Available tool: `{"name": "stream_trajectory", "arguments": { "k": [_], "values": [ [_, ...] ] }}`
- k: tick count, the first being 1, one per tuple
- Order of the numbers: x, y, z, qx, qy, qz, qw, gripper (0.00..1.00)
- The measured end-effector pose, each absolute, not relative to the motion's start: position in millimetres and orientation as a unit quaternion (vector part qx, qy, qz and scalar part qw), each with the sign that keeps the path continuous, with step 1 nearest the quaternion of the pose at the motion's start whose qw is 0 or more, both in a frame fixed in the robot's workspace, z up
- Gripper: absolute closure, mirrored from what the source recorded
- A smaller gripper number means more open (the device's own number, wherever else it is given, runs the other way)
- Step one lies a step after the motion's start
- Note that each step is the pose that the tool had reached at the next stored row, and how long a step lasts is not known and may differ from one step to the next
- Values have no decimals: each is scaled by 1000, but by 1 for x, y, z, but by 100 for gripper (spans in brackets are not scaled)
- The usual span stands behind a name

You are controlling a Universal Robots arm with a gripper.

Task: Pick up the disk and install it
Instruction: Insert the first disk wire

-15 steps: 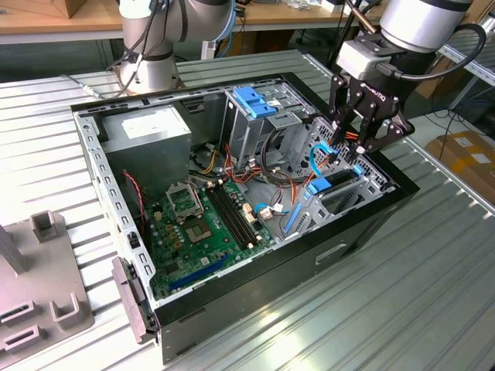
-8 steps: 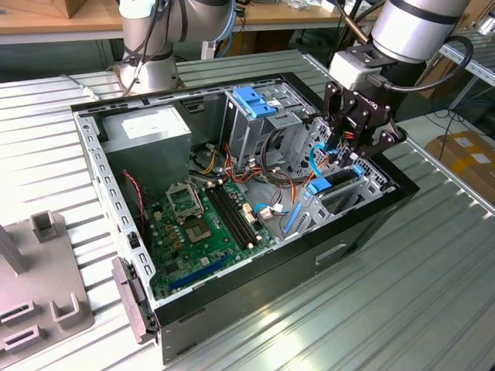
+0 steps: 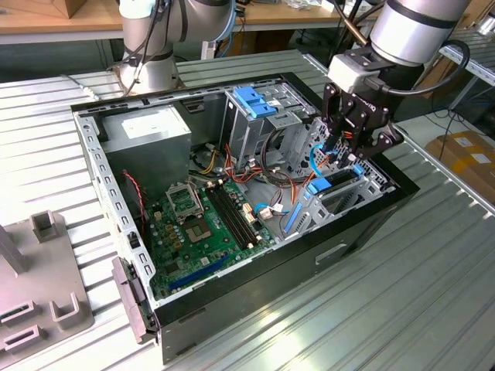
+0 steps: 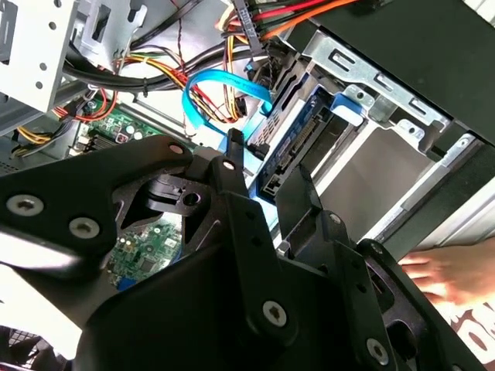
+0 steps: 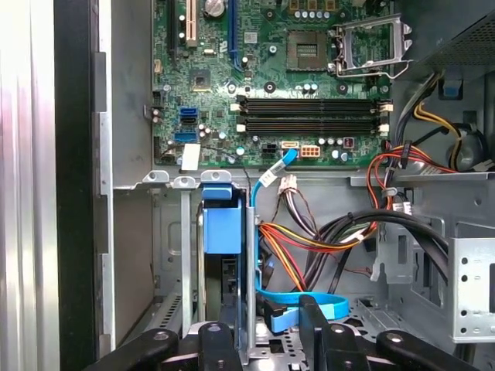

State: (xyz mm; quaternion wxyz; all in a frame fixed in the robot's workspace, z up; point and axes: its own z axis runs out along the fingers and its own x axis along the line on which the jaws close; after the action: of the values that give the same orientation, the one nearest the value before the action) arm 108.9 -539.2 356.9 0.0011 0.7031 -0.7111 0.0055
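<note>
Second wrist view shows a hand [image 4: 442, 278], well apart from the disk [image 4: 298, 151]

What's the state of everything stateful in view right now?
computer case, lying on its side, open
disk, on edge in the drive bay
end effector, down at the bay, by the disk
CPU socket, empty, retention frame flipped open
memory slots, empty
blue data cable, one end plugged into the motherboard

The arm [image 3: 418, 31] is built of silver-grey cylinders, with a black cable [image 3: 466, 56] alongside. A pale grey block [image 3: 356, 69] is joined to the black end effector [image 3: 349, 154], whose links [image 4: 240, 232] are fastened by silver screws [image 4: 272, 313].
</note>
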Motion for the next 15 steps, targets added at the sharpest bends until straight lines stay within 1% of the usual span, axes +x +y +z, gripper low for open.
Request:
{"name": "stream_trajectory", "arguments": {
  "k": [1, 2, 3, 15],
  "values": [
    [109, -539, 357, 703, -711, 5, 1, 56],
    [109, -539, 357, 703, -711, 5, 1, 64],
    [109, -539, 357, 703, -711, 4, 0, 84],
    [109, -539, 357, 703, -711, 3, -1, 84]
  ]
}}
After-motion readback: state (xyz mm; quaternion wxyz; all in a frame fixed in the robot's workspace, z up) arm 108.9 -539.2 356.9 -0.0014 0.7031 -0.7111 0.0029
